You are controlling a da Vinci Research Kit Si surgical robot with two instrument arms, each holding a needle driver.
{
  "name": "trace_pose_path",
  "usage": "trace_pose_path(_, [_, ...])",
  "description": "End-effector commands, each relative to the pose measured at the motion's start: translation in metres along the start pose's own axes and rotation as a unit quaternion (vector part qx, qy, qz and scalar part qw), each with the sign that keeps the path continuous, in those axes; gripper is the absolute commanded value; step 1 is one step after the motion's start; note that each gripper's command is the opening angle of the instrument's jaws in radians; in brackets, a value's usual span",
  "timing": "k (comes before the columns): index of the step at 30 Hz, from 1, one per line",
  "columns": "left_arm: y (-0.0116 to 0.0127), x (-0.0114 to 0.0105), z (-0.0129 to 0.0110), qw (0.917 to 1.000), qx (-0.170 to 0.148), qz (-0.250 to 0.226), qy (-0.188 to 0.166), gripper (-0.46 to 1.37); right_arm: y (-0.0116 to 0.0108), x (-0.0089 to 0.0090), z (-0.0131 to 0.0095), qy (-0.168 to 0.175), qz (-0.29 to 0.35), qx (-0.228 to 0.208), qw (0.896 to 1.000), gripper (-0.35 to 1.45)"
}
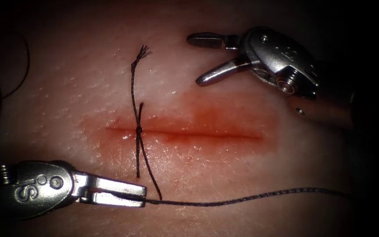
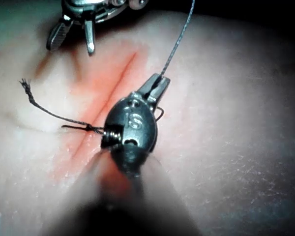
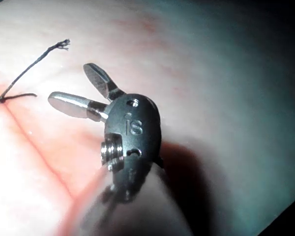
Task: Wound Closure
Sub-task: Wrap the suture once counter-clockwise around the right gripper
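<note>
The tissue (image 1: 88, 79) has a straight cut (image 1: 198, 134) ringed by red fluid. A tied knot (image 1: 139, 130) sits on the cut near its left end. From the knot a frayed tail (image 1: 143, 52) runs up and a short tail (image 1: 137, 169) runs down. My left tool (image 1: 144, 196) lies below the cut, jaws shut on the long thread (image 1: 242, 199), which trails off to the right. My right tool (image 1: 194, 60) hovers above the cut's right half, jaws open and holding nothing. In the wrist views I see the left tool (image 2: 160, 84) gripping the thread (image 2: 179, 42) and the right tool (image 3: 69, 83) spread open.
Loose loops of dark thread (image 1: 23, 66) lie off the tissue's far left edge. The right tool's shaft (image 1: 325, 109) crosses the upper right. Bare tissue stretches between the two tools along the unstitched right part of the cut.
</note>
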Motion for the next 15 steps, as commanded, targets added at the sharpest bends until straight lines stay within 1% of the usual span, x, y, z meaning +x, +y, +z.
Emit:
trace_pose_path(1, [-0.0003,0.0003,0.0000,0.9999,-0.014,0.000,0.004,-0.35,-0.0011,-0.0002,0.0004,0.005,0.006,0.024,1.000,0.26])
trace_pose_path(2, [-0.0005,0.0006,0.0001,0.9997,-0.022,0.002,0.006,-0.35,-0.0017,-0.0004,0.0007,0.006,0.009,0.033,0.999,-0.07])
trace_pose_path(3, [-0.0007,0.0008,0.0002,0.9996,-0.028,0.002,0.008,-0.35,-0.0025,-0.0008,0.0012,0.007,0.009,0.041,0.999,-0.35])
trace_pose_path(4, [-0.0009,0.0009,0.0004,0.9993,-0.036,0.002,0.011,-0.35,-0.0028,-0.0010,0.0015,0.008,0.010,0.045,0.999,-0.35])
trace_pose_path(6, [-0.0014,0.0012,0.0007,0.9981,-0.057,0.012,0.019,-0.35,-0.0038,-0.0018,0.0028,0.009,0.006,0.056,0.998,-0.35])
trace_pose_path(10, [-0.0023,0.0014,0.0009,0.9949,-0.093,0.026,0.029,-0.35,-0.0046,-0.0029,0.0044,0.010,-0.003,0.073,0.997,-0.35])
trace_pose_path(15, [-0.0029,0.0012,0.0009,0.9926,-0.111,0.035,0.036,-0.35,-0.0045,-0.0033,0.0052,0.011,-0.005,0.064,0.998,-0.35])
